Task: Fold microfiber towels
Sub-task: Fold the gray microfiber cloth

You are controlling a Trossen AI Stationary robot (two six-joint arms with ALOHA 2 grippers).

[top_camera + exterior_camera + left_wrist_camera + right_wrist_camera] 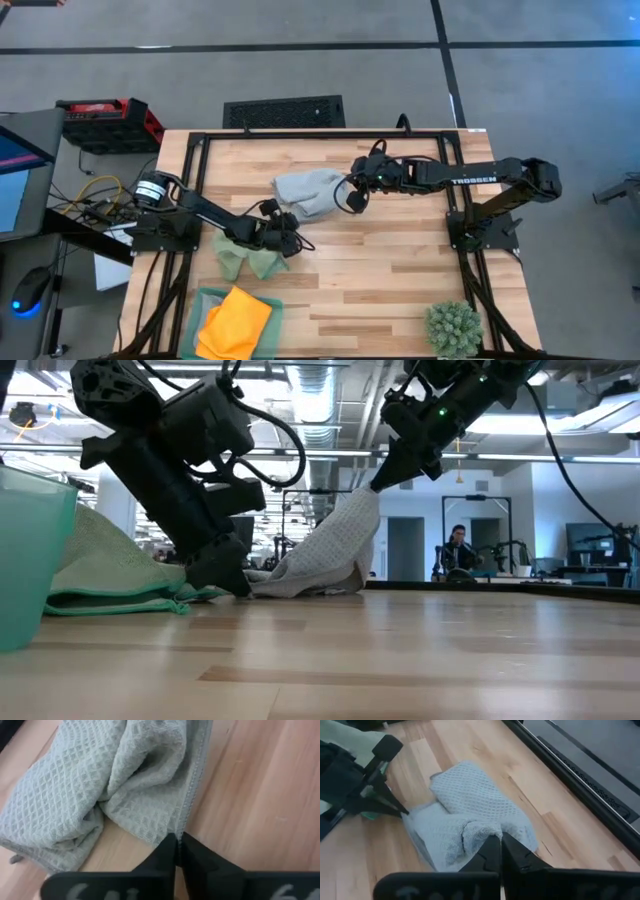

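Note:
A pale grey-blue towel (310, 190) lies crumpled at the table's middle; it also shows in the low view (330, 555). My left gripper (290, 226) is shut on its near-left end, down at the table (238, 586). My right gripper (352, 196) is shut on its right end, raised above the table (383, 482). A light green towel (245, 258) lies bunched on the table near the left gripper. An orange towel (235, 322) lies folded on the green tray (205, 298). A second grey-blue towel shows beside it on the tray. My left gripper pinches the towel's hemmed edge (186, 820) between its two fingers, at a corner. The fingers slant down from the table's left, their tips at the tabletop. That end of the towel lies on the table. My right gripper pinches a bunched fold of the towel (487, 831) at its right end, several layers. The fingers come from the table's right, slanting down. That end is lifted (360, 505); the cloth hangs down from it, slack, to the table.
A spiky green plant (455, 328) stands at the near right corner. The green tray shows at the low view's left edge (30, 560). Bare wood lies at the table's near middle and right. A person sits in the room beyond (458, 550).

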